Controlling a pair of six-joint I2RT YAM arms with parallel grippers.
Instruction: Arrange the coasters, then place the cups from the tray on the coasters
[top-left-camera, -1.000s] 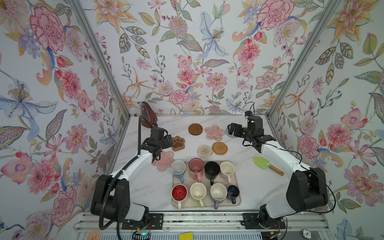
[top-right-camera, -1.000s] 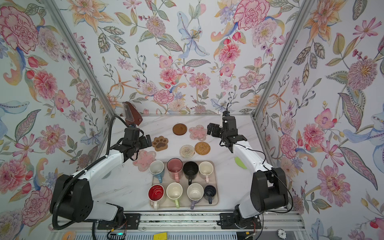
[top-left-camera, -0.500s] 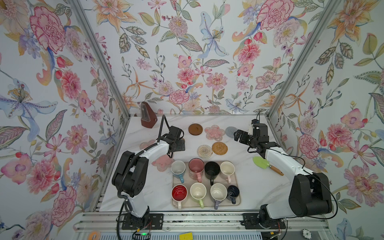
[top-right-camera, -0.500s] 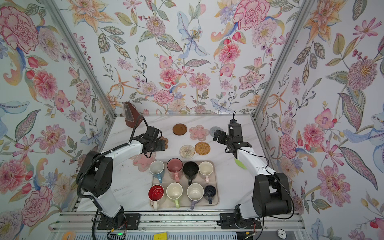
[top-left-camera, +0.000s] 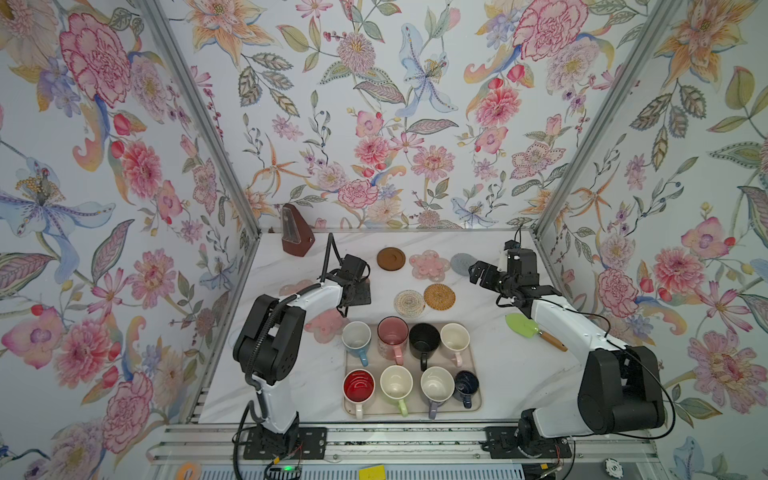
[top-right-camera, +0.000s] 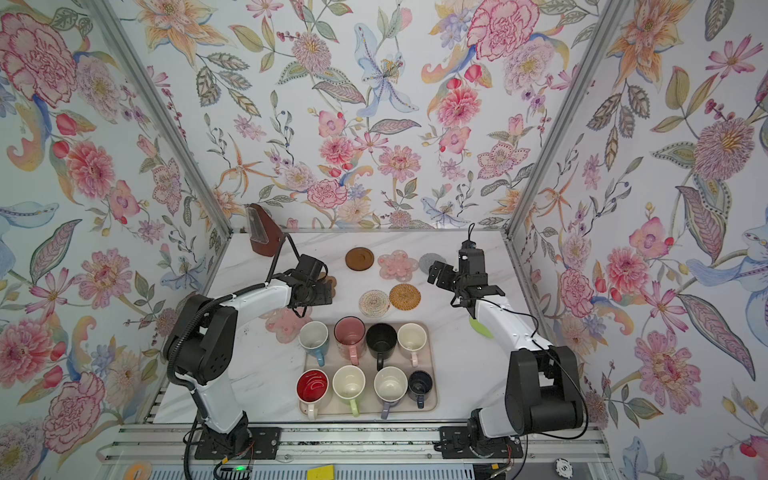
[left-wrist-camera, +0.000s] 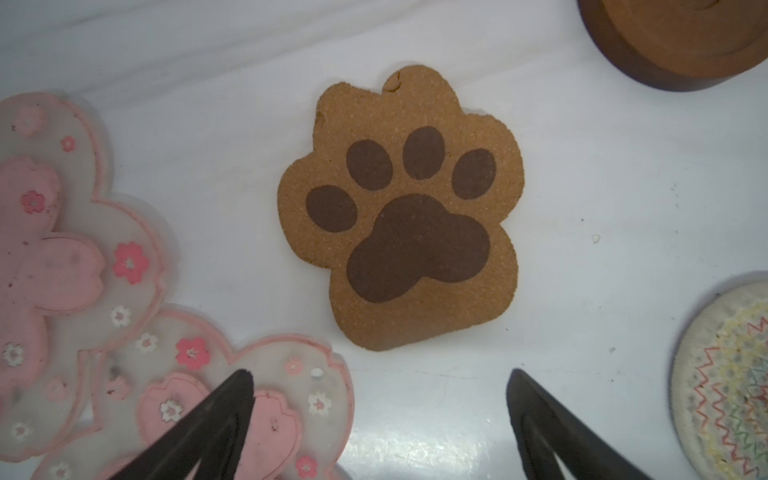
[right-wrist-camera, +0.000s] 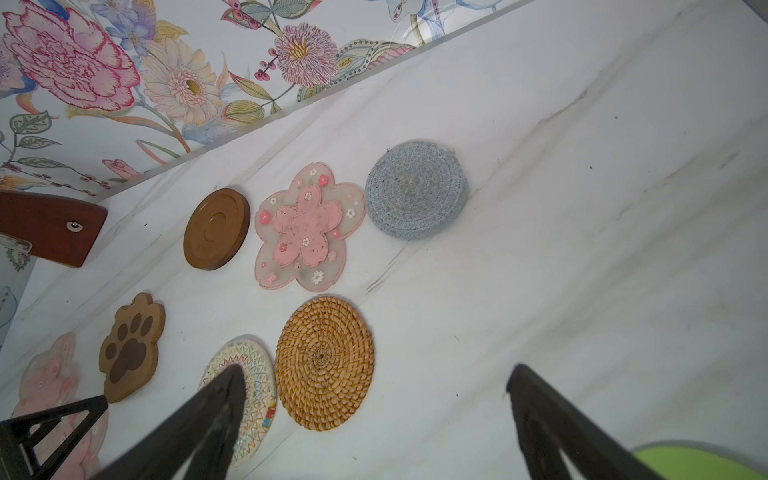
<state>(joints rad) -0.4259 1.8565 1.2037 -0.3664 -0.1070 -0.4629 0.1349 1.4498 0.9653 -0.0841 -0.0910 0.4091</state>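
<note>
Left hand (left-wrist-camera: 379, 378) is hovering wide open; paw coaster (left-wrist-camera: 403, 216) is lying just ahead, toes pointing away from it.

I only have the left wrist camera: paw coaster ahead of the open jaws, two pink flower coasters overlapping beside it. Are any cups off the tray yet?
Observer: No. In both top views all eight cups stand on the tray.
Operator: Where is the third flower coaster?
Observer: The third flower coaster lies flat in the back row, between the dark brown disc and the grey-blue coaster.
Operator: What is the right gripper doing?
Observer: The right gripper hovers open beside the grey-blue coaster, holding nothing.
</note>
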